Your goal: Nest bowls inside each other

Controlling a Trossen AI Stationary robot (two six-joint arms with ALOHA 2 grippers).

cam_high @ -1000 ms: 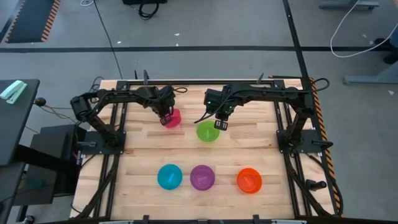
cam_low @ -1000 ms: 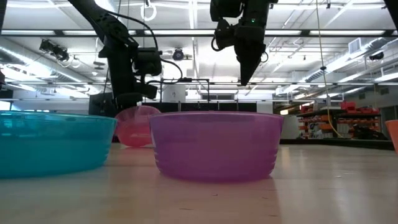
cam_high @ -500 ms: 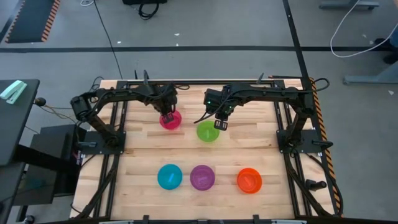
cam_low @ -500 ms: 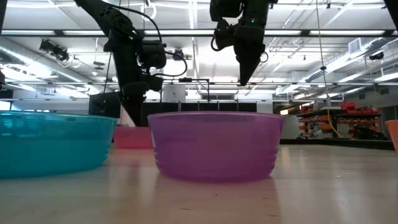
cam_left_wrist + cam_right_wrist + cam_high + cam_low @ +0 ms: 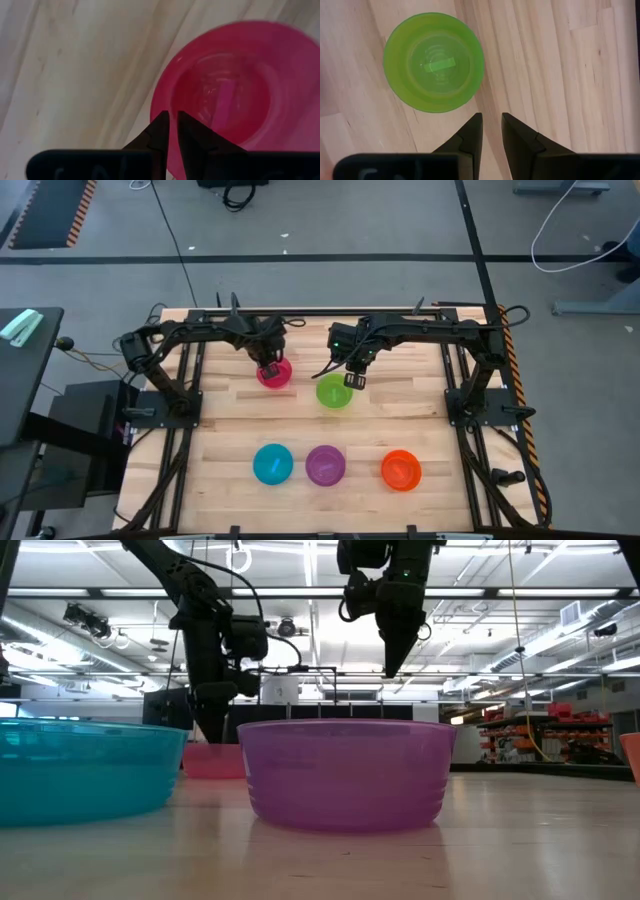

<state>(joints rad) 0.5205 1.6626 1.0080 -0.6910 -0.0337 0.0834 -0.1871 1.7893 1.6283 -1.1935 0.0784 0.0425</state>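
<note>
The pink bowl (image 5: 275,373) stands upright on its base at the far middle of the table, and my left gripper (image 5: 268,365) is shut on its rim. The green bowl (image 5: 334,391) stands on its base just right of it. My right gripper (image 5: 355,380) hovers above the table beside the green bowl's (image 5: 434,62) right edge, pointing down, touching nothing, its fingers a narrow gap apart. The blue (image 5: 273,463), purple (image 5: 325,465) and orange (image 5: 401,470) bowls stand in a row near the near edge. No yellow bowl shows. My left gripper (image 5: 172,116) pinches the pink bowl's wall at the rim (image 5: 156,107), one finger inside the bowl and one outside. The fingers come from above, pointing down. The bowl stands level with its base on the table (image 5: 215,762).
The blue bowl (image 5: 80,770) and purple bowl (image 5: 345,775) fill the near foreground of the low view and hide the green bowl there. Bare wood lies between the far pair and the near row. Metal frame rails (image 5: 190,410) run along the table's left and right sides.
The pink bowl was tipped on its side in my left gripper a second ago; it has been turned upright and now stands level on the table. My left gripper swung upright, fingers pointing down, and kept its hold on the rim.
</note>
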